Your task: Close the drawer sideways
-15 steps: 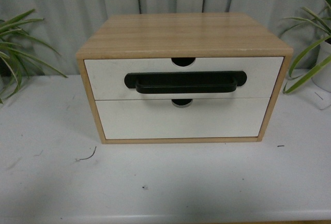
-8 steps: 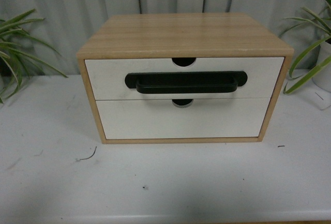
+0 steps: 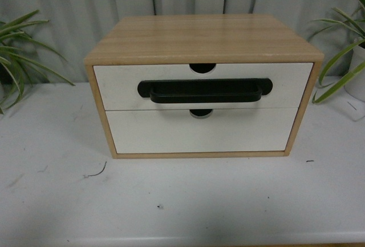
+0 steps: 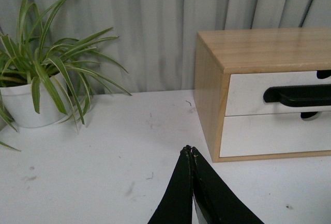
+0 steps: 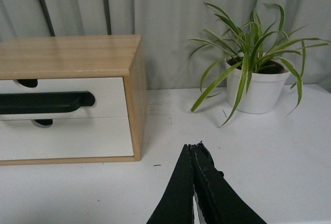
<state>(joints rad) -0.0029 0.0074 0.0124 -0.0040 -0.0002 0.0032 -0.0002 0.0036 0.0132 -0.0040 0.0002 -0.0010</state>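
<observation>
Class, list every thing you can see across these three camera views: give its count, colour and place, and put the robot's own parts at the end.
cabinet: one, light wood, middle of the table, against the curtain.
drawer: one, white front with black bar handle, upper slot, front flush with the cabinet frame.
lower drawer front: one, plain white, no handle, below it.
potted plants: two, green striped leaves in white pots, one to the cabinet's left, one to its right.
table: one, white, scuffed.
curtain: one, grey, behind everything.
left gripper: one, black, shut, above bare table.
right gripper: one, black, shut, above bare table.
</observation>
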